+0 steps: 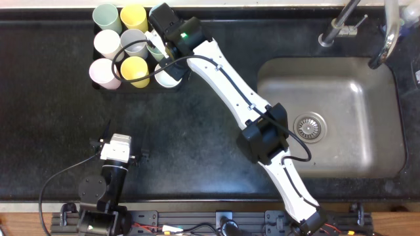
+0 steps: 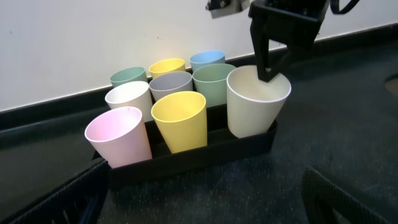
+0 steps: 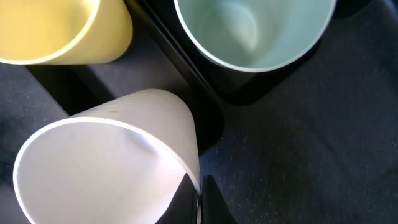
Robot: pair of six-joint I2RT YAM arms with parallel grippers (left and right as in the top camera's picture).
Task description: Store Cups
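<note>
Left gripper [image 2: 200, 208] near base, fingers spread, empty. Rack [image 2: 205, 155] farther off, by wall. White cup [image 2: 252, 109] in end slot, rim pinched by right gripper [image 2: 268, 73]. Step: likely seating cup. Next: release, lift straight, clear green cup [image 2: 211, 84].

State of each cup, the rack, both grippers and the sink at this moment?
White cup: in rack's corner slot, held by rim.
Other cups: upright in rack, mouths up.
Rack: holds nine cups.
Right gripper: shut on white cup.
Left gripper: open, empty.
Sink: empty.
</note>
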